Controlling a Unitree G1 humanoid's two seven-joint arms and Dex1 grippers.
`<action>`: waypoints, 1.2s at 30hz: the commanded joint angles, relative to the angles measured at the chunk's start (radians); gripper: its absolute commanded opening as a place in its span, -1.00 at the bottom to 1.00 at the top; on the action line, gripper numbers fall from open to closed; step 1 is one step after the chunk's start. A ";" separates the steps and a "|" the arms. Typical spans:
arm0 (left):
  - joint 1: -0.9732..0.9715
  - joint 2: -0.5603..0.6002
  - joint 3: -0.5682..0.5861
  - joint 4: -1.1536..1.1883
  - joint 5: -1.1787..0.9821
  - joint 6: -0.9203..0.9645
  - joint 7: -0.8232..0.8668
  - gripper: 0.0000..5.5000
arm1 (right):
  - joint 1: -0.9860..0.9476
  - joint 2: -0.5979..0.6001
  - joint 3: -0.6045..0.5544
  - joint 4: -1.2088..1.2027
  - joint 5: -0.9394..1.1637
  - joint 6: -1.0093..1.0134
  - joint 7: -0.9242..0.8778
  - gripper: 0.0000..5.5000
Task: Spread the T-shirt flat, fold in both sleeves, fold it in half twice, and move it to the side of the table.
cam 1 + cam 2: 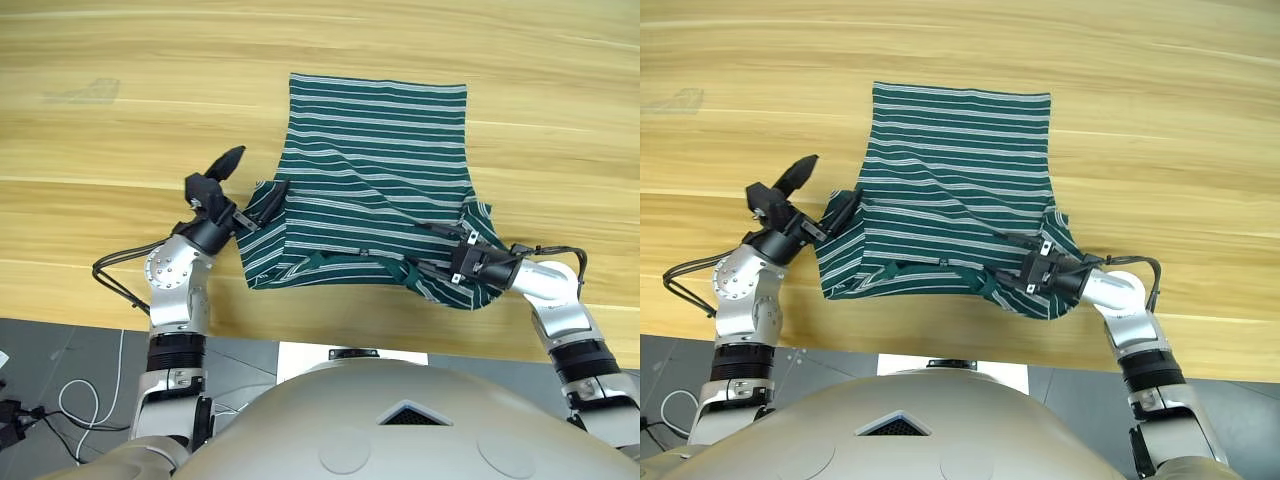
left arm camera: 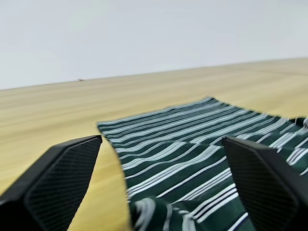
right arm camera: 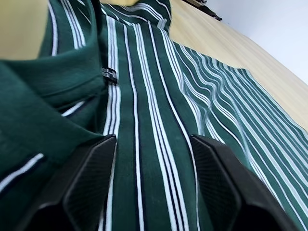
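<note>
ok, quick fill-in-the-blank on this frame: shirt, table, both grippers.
1. The T-shirt is striped white on dark ___.
2. It lies on a ___ table.
3. The left gripper, at the T-shirt's left edge, has its fingers ___.
4. The right gripper sits over the T-shirt's near ___ corner.

Missing words: green; wooden; open; right.

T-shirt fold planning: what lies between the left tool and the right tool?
Left eye view: only the T-shirt, its rumpled collar end, lies between left tool and right tool.
</note>
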 commanded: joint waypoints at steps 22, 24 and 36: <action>-0.114 -0.001 -0.095 0.235 0.188 -0.042 0.037 0.68 | -0.246 0.087 -0.007 0.158 -0.202 0.136 -0.259 0.04; -0.134 0.004 -0.093 0.280 0.201 -0.064 0.049 0.68 | -0.240 0.074 -0.009 0.157 -0.199 0.131 -0.252 0.04; -0.351 0.056 -0.070 0.614 0.286 -0.144 0.113 0.68 | -0.482 0.125 -0.044 0.444 -0.274 0.241 -0.416 0.04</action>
